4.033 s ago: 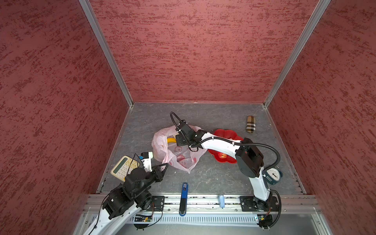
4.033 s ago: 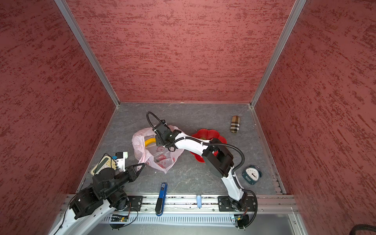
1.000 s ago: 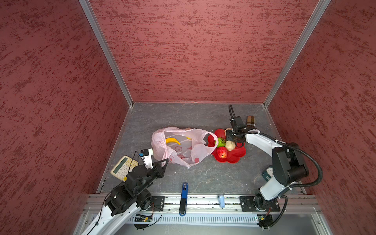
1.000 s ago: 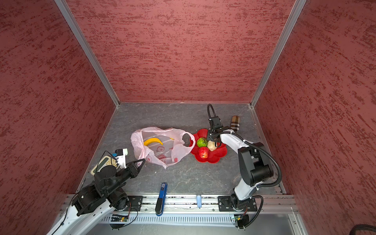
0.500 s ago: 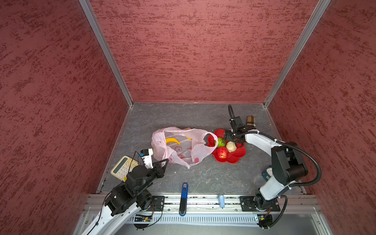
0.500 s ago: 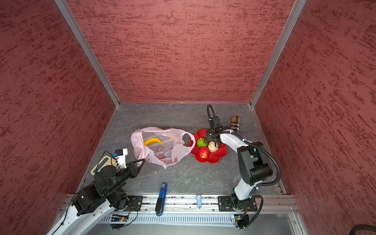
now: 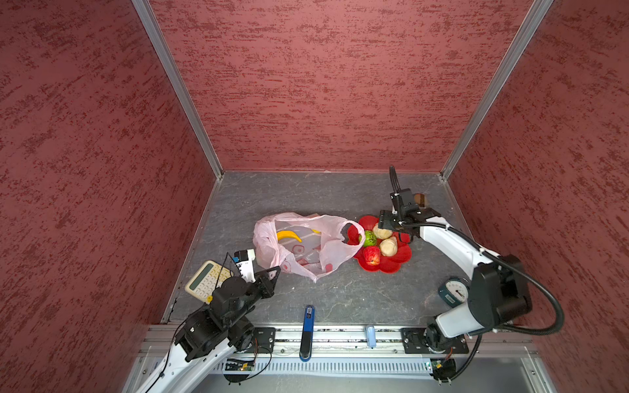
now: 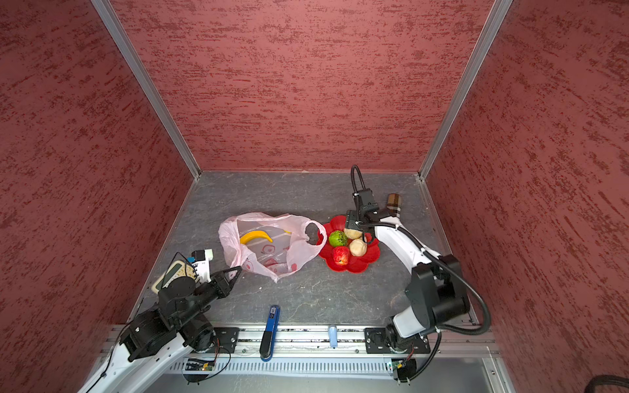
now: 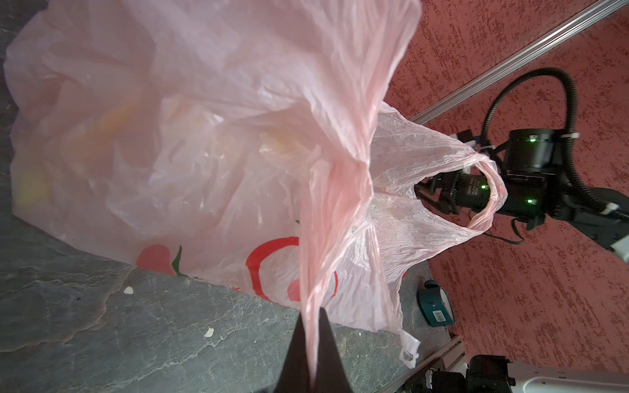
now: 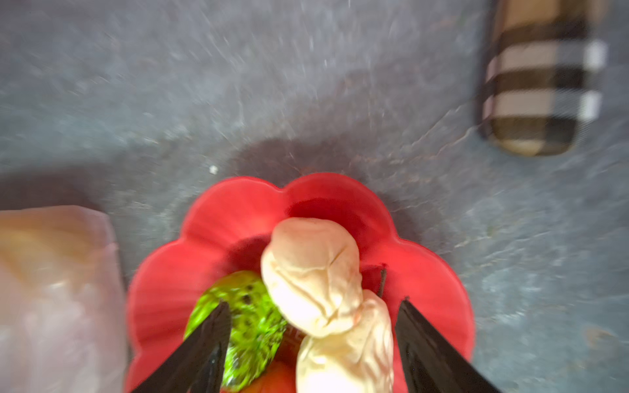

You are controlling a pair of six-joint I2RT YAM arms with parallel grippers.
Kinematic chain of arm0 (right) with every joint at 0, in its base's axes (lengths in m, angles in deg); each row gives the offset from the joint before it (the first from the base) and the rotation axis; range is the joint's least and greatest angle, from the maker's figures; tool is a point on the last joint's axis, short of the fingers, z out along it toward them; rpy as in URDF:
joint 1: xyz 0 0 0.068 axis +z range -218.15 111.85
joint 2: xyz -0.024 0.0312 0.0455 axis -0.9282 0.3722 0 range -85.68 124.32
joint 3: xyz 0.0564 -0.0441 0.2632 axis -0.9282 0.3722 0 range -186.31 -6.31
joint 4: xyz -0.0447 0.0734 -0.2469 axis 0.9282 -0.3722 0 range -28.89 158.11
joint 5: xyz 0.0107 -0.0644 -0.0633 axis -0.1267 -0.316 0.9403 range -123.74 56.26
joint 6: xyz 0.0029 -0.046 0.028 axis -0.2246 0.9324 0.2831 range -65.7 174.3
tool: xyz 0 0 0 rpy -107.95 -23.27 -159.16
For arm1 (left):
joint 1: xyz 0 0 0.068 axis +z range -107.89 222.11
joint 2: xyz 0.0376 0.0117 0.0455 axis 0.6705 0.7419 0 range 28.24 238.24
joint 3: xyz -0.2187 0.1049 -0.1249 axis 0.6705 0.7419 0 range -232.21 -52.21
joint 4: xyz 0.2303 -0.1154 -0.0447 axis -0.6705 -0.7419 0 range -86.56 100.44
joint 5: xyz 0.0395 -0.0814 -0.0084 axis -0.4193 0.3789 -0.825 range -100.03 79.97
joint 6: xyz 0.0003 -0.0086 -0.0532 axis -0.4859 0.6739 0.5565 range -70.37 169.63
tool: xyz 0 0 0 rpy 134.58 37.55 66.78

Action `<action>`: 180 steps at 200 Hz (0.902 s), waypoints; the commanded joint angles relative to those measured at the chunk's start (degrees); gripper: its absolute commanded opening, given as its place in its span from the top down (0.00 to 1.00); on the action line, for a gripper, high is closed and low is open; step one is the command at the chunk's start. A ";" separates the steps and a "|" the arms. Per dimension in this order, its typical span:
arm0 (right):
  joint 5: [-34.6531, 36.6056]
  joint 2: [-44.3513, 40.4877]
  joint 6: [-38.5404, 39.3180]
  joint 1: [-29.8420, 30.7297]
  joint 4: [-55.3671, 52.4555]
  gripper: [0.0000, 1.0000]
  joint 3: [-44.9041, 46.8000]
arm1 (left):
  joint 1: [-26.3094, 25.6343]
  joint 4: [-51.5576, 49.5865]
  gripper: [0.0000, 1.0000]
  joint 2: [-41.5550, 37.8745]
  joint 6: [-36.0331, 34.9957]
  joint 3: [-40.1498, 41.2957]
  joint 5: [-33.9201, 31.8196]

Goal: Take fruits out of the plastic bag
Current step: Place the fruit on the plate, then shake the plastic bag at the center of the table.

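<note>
While the left gripper (image 9: 315,343) is clamped on a stretched strip of the bag (image 7: 306,245), with pink film running up from between its pressed jaws, the right gripper (image 10: 311,326) hangs over the plate (image 7: 384,268), jaws spread wide and holding nothing. In the right wrist view its fingers (image 10: 204,343) stand on either side of the two beige fruits (image 10: 311,272), wider apart than the fruits. One finger crosses in front of the green fruit (image 10: 252,316).

The bag lies crumpled on the grey floor (image 7: 340,299) about mid-table, its mouth gaping upward. In both top views one loop handle (image 8: 311,234) reaches toward the plate and overlaps its near rim. The banana (image 7: 288,235) is inside the bag, seen through the opening. A small yellow bit (image 7: 316,231) shows beside it, too little to tell what it is.

The plate sits just to the right of the bag. On it the green fruit, both beige fruits and the red apple cluster together, touching.

A calculator (image 7: 204,280) lies by the left arm. A gauge (image 7: 454,292) sits beside the right arm, a plaid roll (image 8: 394,204) lies behind the plate, and a blue pen (image 7: 308,326) rests at the front edge.
</note>
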 commanded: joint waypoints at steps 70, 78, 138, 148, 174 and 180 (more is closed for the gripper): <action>-12.67 -6.01 7.24 8.11 3.13 0.26 -13.70 | 0.11 0.43 1.00 -0.01 -3.14 -3.50 -1.96; -12.27 -5.41 8.61 9.97 1.98 0.25 -15.89 | 0.12 0.52 1.00 0.14 -3.26 -3.64 -2.00; -19.67 5.66 13.50 16.68 -0.31 0.21 -22.42 | 0.07 1.46 1.00 1.03 -3.53 -3.65 -0.77; -20.71 7.61 14.37 17.47 -0.75 0.20 -22.68 | 0.11 1.50 1.00 1.03 -3.54 -3.60 -0.86; -20.37 11.98 16.97 18.78 -3.38 0.20 -23.63 | 0.08 2.28 1.00 1.14 -3.43 -3.30 -0.46; -20.37 12.84 17.22 18.83 -3.97 0.20 -23.81 | 0.08 2.44 1.00 1.22 -3.51 -3.30 -0.34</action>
